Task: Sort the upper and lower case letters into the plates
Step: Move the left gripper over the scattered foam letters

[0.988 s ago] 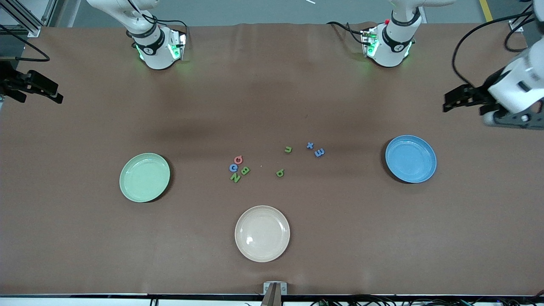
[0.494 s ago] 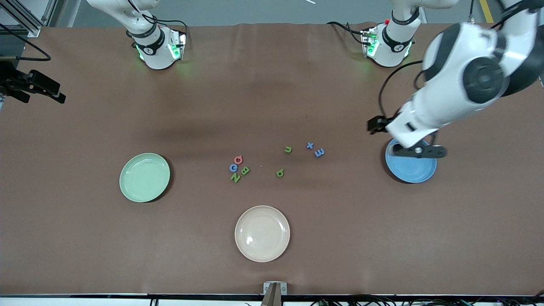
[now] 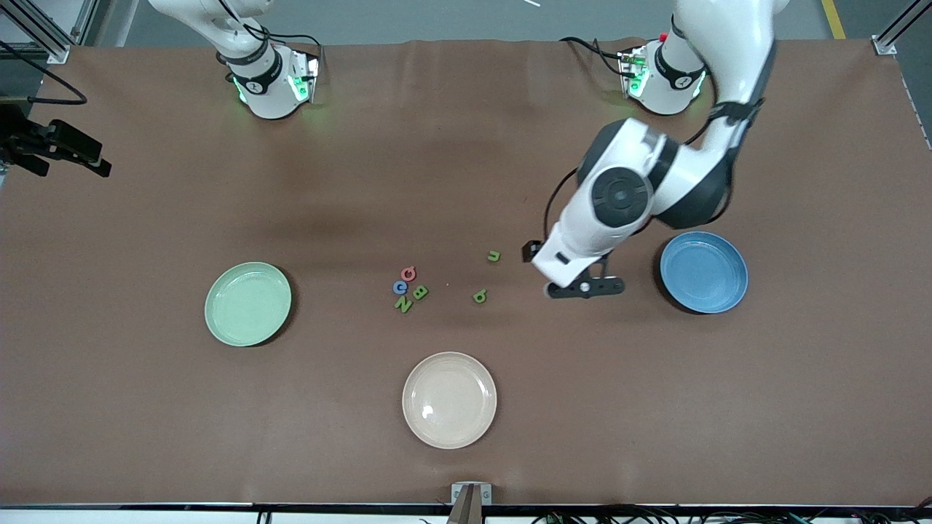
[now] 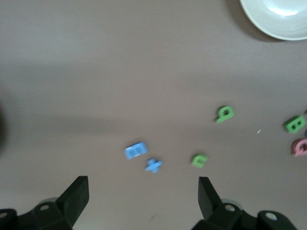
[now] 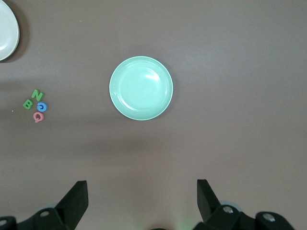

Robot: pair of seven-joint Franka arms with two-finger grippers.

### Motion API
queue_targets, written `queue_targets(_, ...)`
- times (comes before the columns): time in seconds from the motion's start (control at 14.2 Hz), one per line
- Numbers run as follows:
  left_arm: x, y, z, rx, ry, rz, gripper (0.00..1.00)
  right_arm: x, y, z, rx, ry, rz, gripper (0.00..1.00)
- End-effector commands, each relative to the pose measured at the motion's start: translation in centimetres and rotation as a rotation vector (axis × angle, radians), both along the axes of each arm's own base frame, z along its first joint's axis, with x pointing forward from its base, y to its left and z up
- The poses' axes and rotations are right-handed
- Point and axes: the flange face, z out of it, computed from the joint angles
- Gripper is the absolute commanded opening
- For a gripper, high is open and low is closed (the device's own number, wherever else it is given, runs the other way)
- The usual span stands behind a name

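A: Brown matte cloth covers the table [image 3: 145, 407], faint creases, no print on it.

B: Plates?

A: Three round shallow plastic ones, glossy. Pale green plate [image 3: 247, 303] toward the right arm's end, sky blue plate [image 3: 703, 271] toward the left arm's end, cream plate [image 3: 449, 399] near the table edge closest to the front camera. All three hold nothing.

B: Letters?

A: Chunky little toy pieces mid-table, eight total. Cluster of four, touching or nearly: green N [image 3: 403, 305], green B [image 3: 420, 292], a blue round one [image 3: 400, 287], a pink one [image 3: 408, 274]. Apart from these: green "n" [image 3: 494, 255], green "q" shape [image 3: 479, 295]. Blue E [image 4: 136, 150] and blue plus-like piece [image 4: 154, 165] show only in the left wrist view.

B: Grippers?

A: Left gripper [image 4: 143, 197] over those two blue pieces, jaws wide, nothing held. Right gripper [image 5: 142, 197] waits above the cloth by the green plate, jaws wide, nothing held.
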Motion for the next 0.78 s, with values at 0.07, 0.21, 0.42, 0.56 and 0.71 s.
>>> queue_targets(0.07,0.6,-4.7,-5.0,-0.035,-0.061,0.102,1.00,-1.0,-0.1,0.5,-0.009,-0.006,0.008,1.00)
queue_targets(0.21,0.8,-6.4,-7.4,-0.035,-0.062,0.161,1.00,-0.7,-0.4,0.9,-0.010,-0.014,-0.013,1.00)
queue_targets(0.42,0.8,-8.5,-10.6,-0.047,-0.073,0.212,1.00,1.1,-0.7,-1.6,0.002,0.028,-0.021,1.00)
queue_targets(0.56,1.0,-9.3,-12.3,-0.064,-0.091,0.254,1.00,2.5,-0.8,-2.6,-0.001,0.022,-0.008,1.00)
queue_targets(0.71,0.7,-10.0,-13.8,-0.075,-0.104,0.299,1.00,4.3,-1.0,-5.3,-0.014,0.044,-0.009,1.00)
